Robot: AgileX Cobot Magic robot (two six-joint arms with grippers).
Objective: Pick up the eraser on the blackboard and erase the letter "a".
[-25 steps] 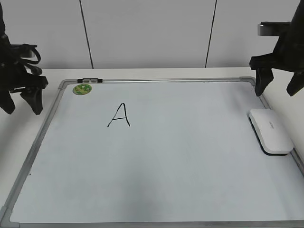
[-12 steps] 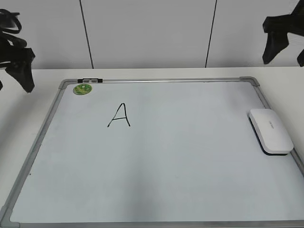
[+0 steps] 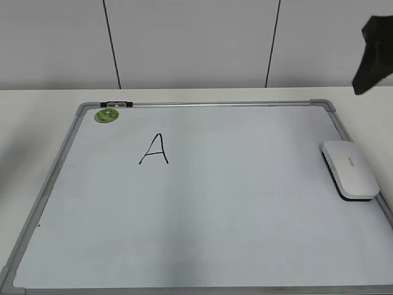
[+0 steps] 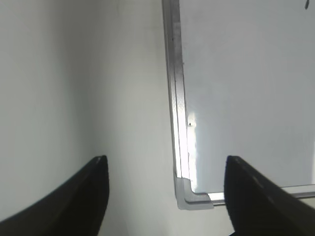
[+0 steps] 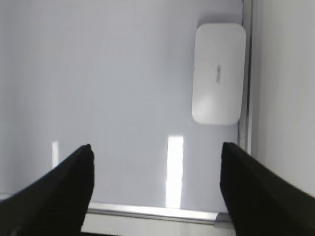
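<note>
Grey metal framing encloses the blackboard, which fills most of the exterior view. The eraser is seen lying flat at the right edge of the frame, touching the board's right rail and untouched by any gripper. The only letter visible is a pointed capital "A", drawn in black at upper left of centre and still whole; no rounded lowercase form is shown. A small green magnet is stuck near the upper left corner. Of the right gripper only a dark blurred shape is caught at the upper right, well above the board. Nothing of the task is judged done: pickup and wiping both remain.

From the left wrist view, the left gripper is shown with its jaws spread wide and empty, above the table beside a corner of the board's frame at lower centre.

From the right wrist view, the right gripper is likewise held wide apart and empty, with the eraser lying at upper right, beside the frame rail.

No containers are present in any view.
</note>
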